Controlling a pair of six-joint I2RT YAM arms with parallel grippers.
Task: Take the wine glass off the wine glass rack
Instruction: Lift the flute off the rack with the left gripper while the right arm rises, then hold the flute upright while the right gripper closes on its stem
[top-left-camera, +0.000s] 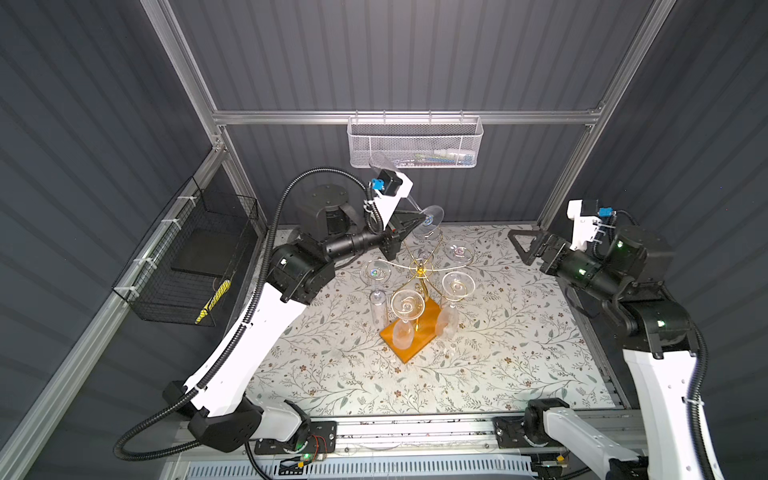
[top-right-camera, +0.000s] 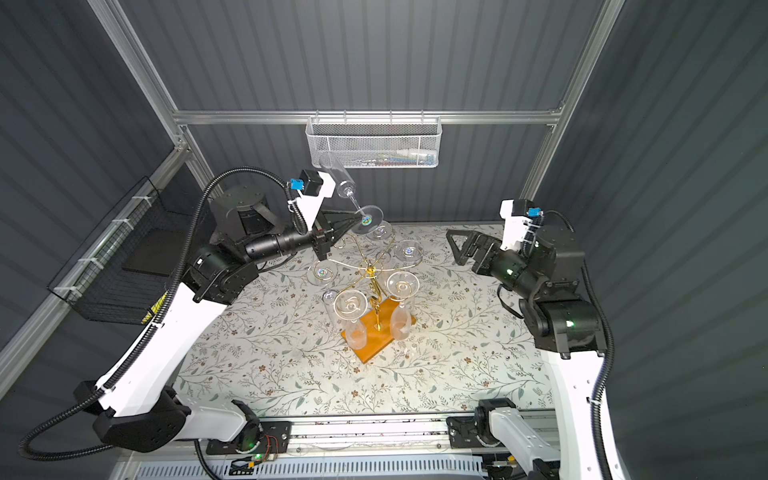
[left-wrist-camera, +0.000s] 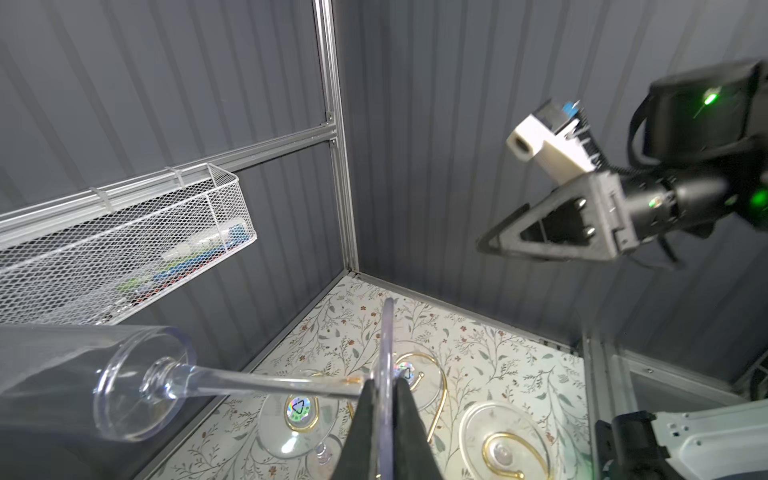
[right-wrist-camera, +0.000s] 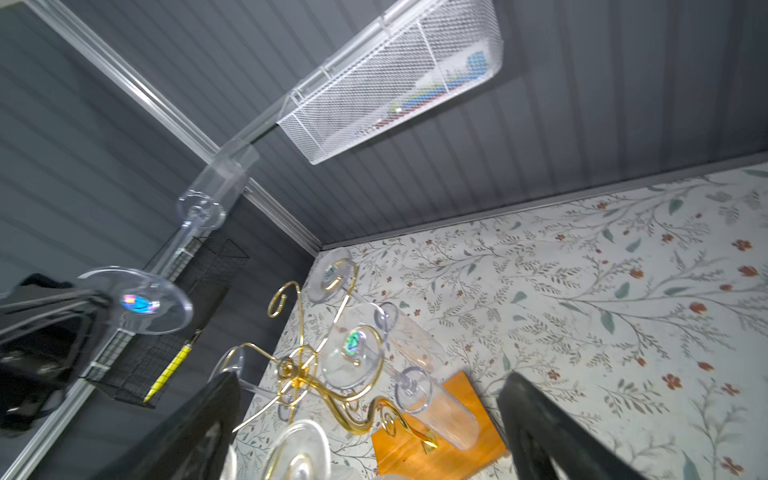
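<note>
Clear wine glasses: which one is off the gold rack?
The clear glass pinched by its foot in the left gripper; the other glasses hang from the gold rack.

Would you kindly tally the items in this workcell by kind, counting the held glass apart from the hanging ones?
held wine glass, in the left gripper: 1
hanging wine glasses: 5
wine glass rack: 1
white mesh basket: 1
black wire basket: 1
Total: 9

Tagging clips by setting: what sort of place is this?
Probably a lab robot cell: aluminium frame around grey ribbed walls, mesh basket hung on it, wine glass rack staged on a floral tablecloth.
</note>
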